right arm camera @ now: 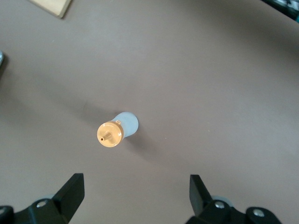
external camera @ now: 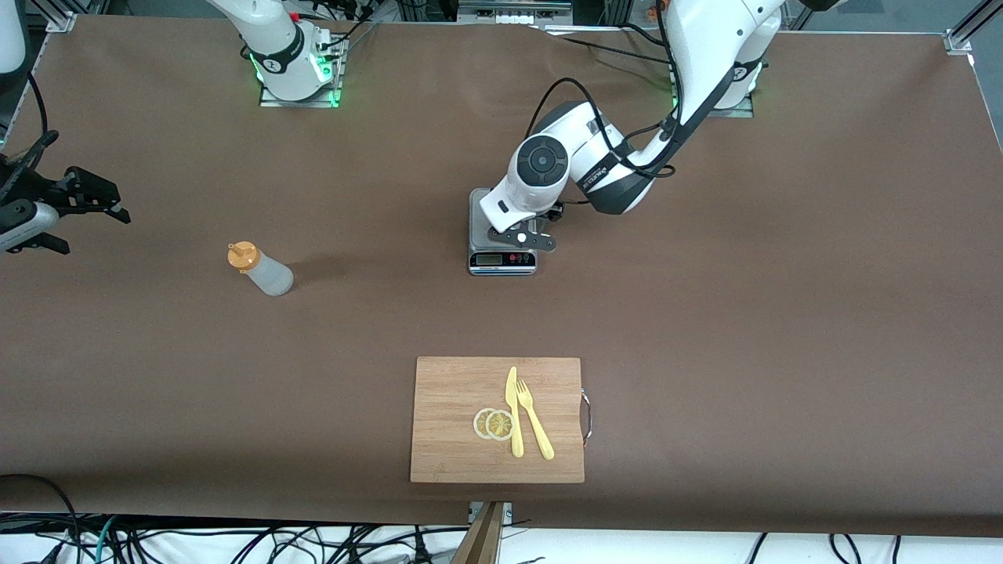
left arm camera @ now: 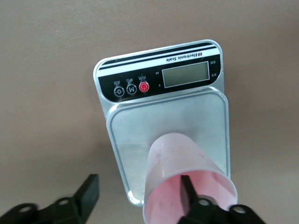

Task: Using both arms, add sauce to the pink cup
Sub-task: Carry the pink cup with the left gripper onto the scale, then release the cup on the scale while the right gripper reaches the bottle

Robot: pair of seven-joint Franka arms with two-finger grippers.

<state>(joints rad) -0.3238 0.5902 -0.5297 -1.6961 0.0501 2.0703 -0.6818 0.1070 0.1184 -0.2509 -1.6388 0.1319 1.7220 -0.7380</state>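
1. Cutting board (external camera: 462,439): bamboo, nearest the front camera, nearer to it than the scale. On it lie two lemon slices (external camera: 494,424), a yellow knife (external camera: 513,411) and a yellow fork (external camera: 534,419), side by side.
2. Sauce bottle (external camera: 262,269): translucent, orange nozzle cap, upright on the brown table (external camera: 783,313), well apart from the scale toward the right arm's end.
3. Scale (external camera: 501,254): grey, display panel facing the front camera; the landmark for this list.
4. Pink cup (left arm camera: 187,172): upright on the scale's metal platform.
5. Left gripper (left arm camera: 138,193): directly over the scale. Jaws spread wide; one finger (left arm camera: 187,191) reaches inside the cup's mouth, the other stands outside, clear of the wall. No grip shows.
6. Right gripper (external camera: 94,196): in the air over the table's right-arm end, well apart from the scale, moving. Jaws wide apart, holding nothing; the sauce bottle shows below them in the right wrist view.
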